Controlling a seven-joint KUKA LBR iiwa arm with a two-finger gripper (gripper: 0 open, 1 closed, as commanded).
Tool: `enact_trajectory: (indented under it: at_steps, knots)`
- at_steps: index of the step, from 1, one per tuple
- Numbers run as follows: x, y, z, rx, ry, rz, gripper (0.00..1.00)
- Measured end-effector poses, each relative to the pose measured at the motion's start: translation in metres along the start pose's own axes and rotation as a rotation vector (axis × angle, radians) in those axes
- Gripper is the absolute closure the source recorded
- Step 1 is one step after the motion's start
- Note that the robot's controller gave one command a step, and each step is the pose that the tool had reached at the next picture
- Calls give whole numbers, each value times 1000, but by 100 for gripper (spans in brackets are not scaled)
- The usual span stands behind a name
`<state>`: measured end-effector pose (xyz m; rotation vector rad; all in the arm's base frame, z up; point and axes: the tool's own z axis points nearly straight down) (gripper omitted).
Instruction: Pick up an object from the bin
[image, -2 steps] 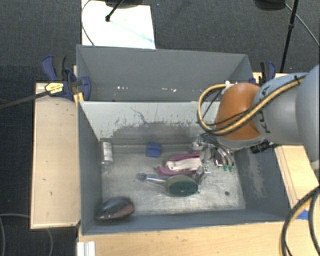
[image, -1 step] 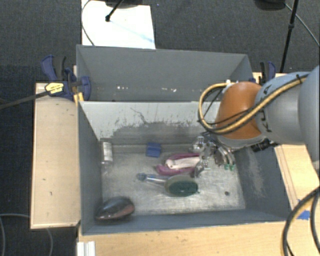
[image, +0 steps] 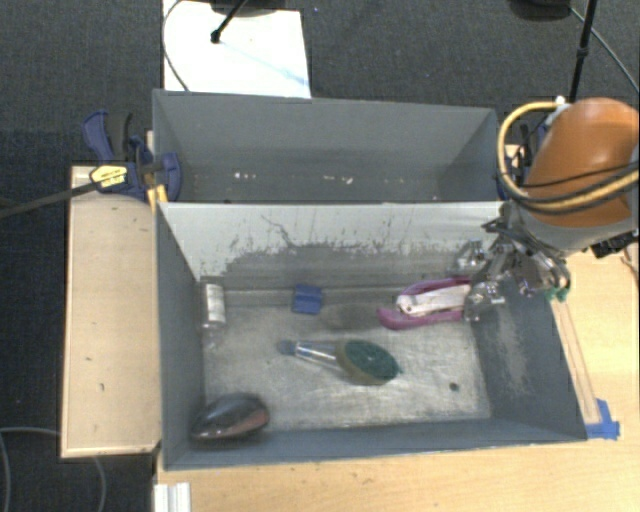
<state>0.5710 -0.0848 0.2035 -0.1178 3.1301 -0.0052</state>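
Note:
My gripper (image: 478, 290) is at the right side of the bin, near the back wall. It is shut on the right end of a pink and purple thing with a white top (image: 428, 304), long and curved like a clip or small stapler. That thing sticks out to the left from the fingers and seems to hang a little above the floor, with a faint shadow to its left. In the middle of the floor lies a brush with a round dark green head (image: 358, 360), well left of and in front of the gripper.
A small blue block (image: 307, 299) lies by the back wall. A silver cylinder (image: 213, 304) stands at the left wall. A dark oval thing (image: 231, 417) rests in the front left corner. The orange-covered wrist hangs over the bin's right rim.

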Motion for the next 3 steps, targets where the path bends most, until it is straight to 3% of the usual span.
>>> enact_trajectory:
  at_steps: [1,2,3]
  knots:
    - [53,14,105,-7,16,-30,100]
    - [42,-16,129,-6,3,18,100]
    - [20,33,-19,-3,0,-188,100]
